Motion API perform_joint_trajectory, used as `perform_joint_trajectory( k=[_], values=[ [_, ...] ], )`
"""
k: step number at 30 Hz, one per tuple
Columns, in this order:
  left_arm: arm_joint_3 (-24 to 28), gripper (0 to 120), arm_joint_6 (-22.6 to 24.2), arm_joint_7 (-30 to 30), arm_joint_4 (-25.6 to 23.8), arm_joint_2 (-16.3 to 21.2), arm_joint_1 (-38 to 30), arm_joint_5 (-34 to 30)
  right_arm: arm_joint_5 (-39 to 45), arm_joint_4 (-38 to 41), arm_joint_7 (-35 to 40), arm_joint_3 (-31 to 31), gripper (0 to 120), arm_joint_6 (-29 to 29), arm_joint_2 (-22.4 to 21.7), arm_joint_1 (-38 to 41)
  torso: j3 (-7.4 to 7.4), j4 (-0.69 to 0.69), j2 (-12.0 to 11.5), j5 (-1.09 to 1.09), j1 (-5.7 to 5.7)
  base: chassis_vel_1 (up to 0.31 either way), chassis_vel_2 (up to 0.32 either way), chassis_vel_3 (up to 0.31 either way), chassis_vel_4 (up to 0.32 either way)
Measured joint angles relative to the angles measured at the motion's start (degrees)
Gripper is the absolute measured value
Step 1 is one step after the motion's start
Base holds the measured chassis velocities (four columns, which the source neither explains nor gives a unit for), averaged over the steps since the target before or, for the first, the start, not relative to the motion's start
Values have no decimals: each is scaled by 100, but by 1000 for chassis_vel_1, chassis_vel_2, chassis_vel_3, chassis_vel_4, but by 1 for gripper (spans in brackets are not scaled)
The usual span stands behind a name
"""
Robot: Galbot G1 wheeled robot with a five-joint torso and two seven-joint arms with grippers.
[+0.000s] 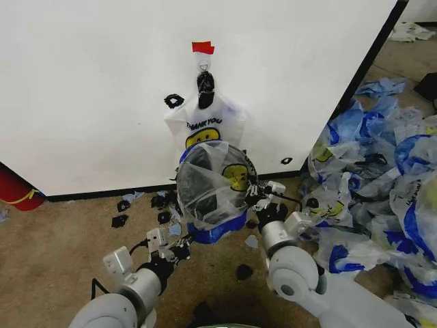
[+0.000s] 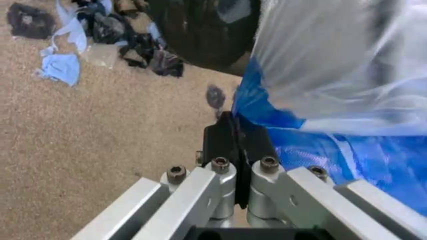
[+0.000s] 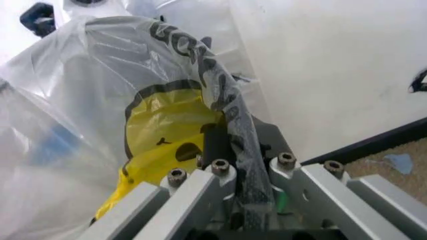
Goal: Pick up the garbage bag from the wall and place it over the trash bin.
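You have both the left gripper (image 2: 233, 131) and right gripper (image 3: 233, 145) with jaws clamped on one stretched-open garbage bag (image 1: 212, 184), while a second bag (image 1: 205, 124) printed "THANK YOU" hangs on the wall (image 1: 95, 82).

Even, diffuse indoor light is seen in the head view, and the wall (image 1: 102, 89) is rendered bright and nearly featureless, with only soft shadows cast below the hung plastic. Straight lines are bent slightly toward the edges of that view. In the left wrist view the garbage bag (image 2: 333, 65) is washed out by glare and blurred. In the right wrist view the near bolts are sharp, while the background is soft.
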Motion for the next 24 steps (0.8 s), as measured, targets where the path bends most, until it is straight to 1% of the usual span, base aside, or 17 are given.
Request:
perform_joint_trajectory(
  k=[2,7,10,14,24],
  values=[
    [13,0,-10,19,57,-18,1,35,18,13,1,9,0,2,-4,-5,0,0,0,0,0,0,0,0,0],
    [149,0,-97,103,492,-152,-103,210,90,141,3,70,0,19,-71,-102,0,0,0,0,0,0,0,0,0],
    [188,0,-127,114,589,-198,-137,263,90,157,3,79,0,19,-85,-121,0,0,0,0,0,0,0,0,0],
    [259,0,-221,192,950,-287,-196,409,92,229,7,101,0,19,-125,-185,0,0,0,0,0,0,0,0,0],
    [308,0,-293,304,1331,-416,-237,575,61,315,-16,145,0,10,-197,-321,0,0,0,1,0,0,0,0,0]
  ],
)
